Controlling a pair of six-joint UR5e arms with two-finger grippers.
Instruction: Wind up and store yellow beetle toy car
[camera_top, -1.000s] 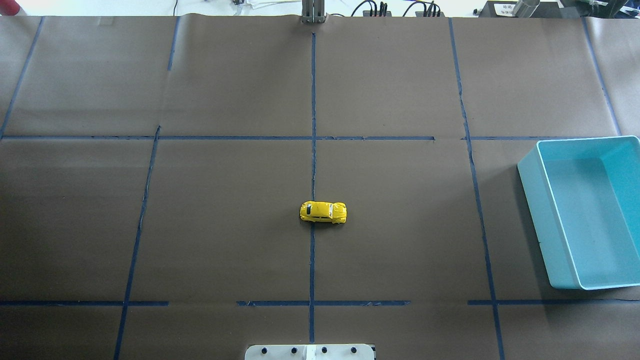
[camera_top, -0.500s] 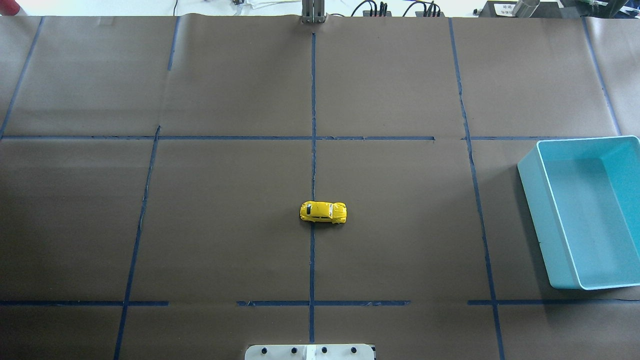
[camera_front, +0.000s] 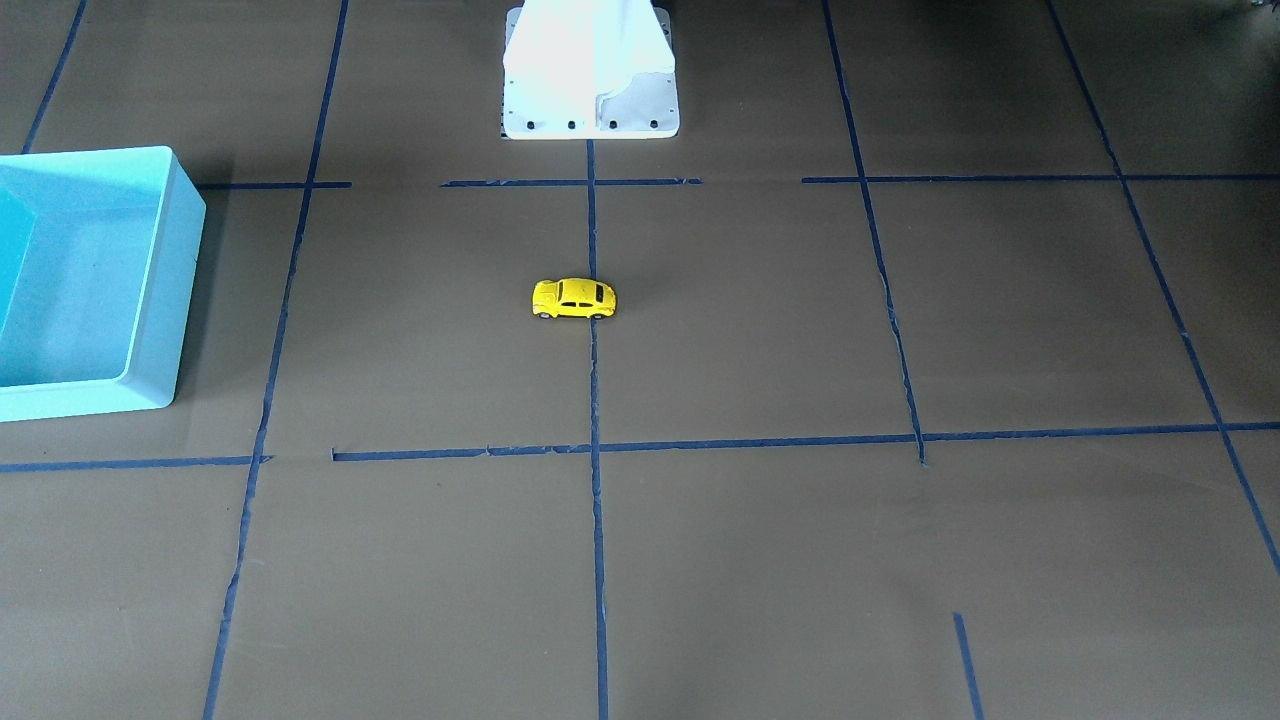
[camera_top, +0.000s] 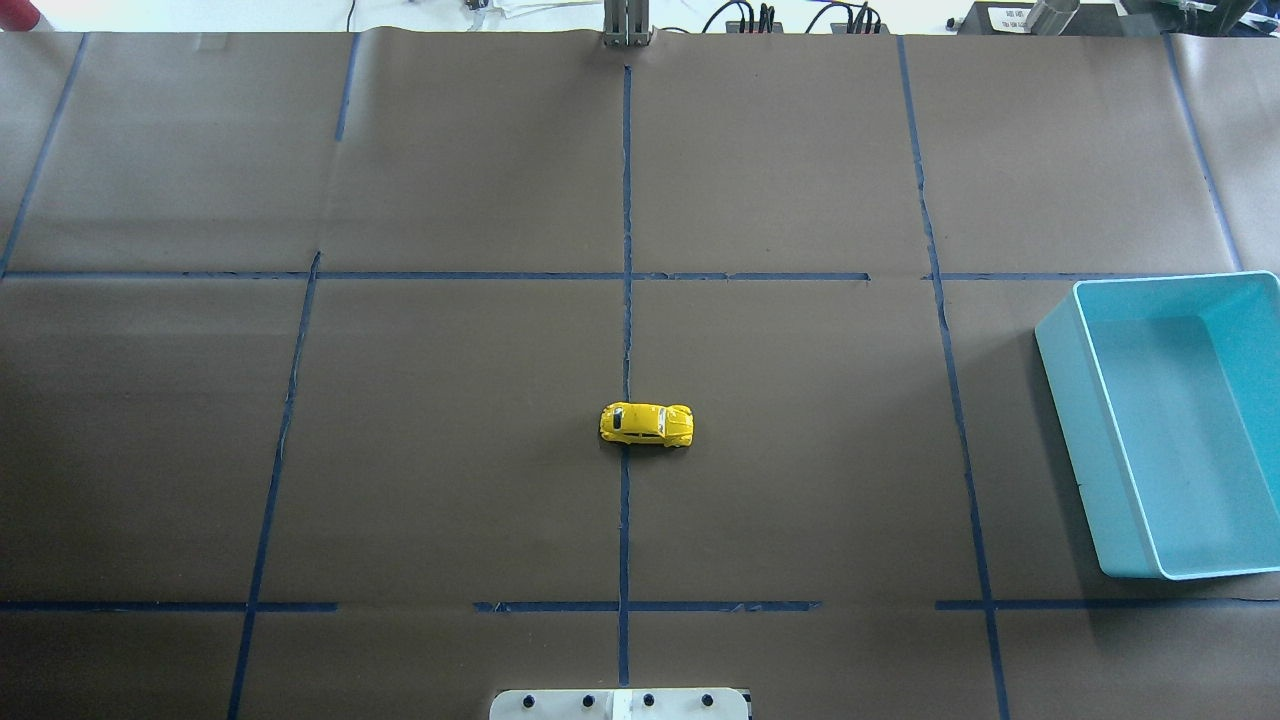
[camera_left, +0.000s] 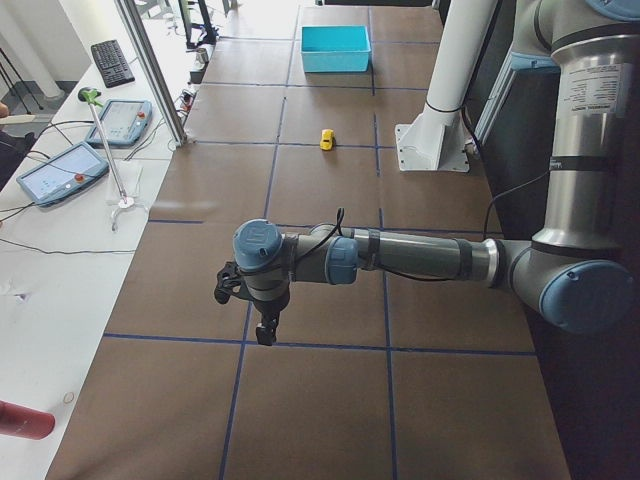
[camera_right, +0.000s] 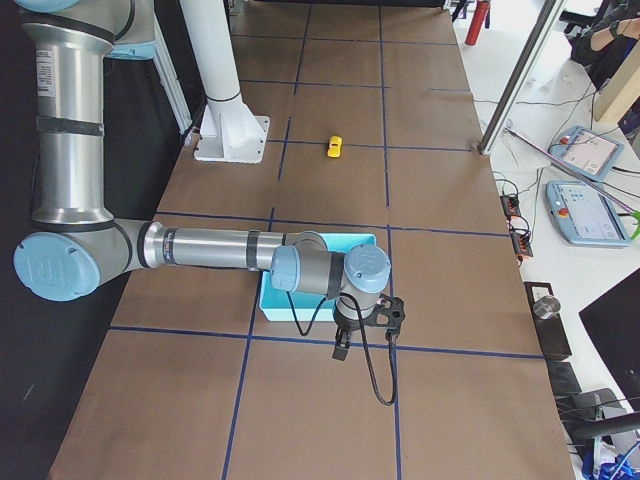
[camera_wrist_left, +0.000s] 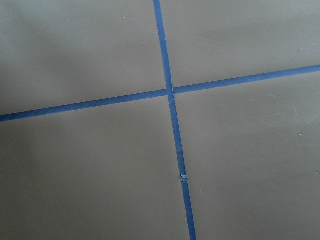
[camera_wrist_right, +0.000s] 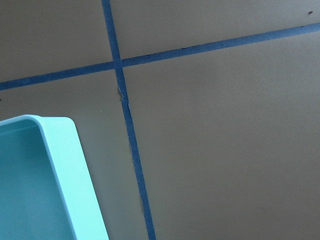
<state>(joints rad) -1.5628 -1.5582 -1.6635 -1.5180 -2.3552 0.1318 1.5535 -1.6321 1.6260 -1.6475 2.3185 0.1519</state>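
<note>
Car check: yellow beetle toy car (camera_top: 646, 425) sits on its wheels just below centre of the overhead frame, long axis left-right, with its left end over the vertical blue tape line (camera_top: 626, 200). Brown paper table (camera_top: 450, 450) lies on all four sides of it. The nearest hardware is the white base plate (camera_top: 620, 704) at the bottom-centre edge, well apart.

Turquoise bin (camera_top: 1078, 400) is at the right edge of the overhead frame, cropped by it and skewed to the tape grid. Its lower corner is just above the bottom horizontal tape, and it is well apart from the car.

Left gripper (camera_left: 266, 336) shows in the exterior left view only, lower left of centre, pointing down above a tape line; cannot tell how its jaws stand. Right gripper (camera_right: 342, 350) is low-centre in the exterior right view, just past the bin's near edge (its wrist camera catches a bin corner lower left). Jaw state: cannot tell either.
</note>
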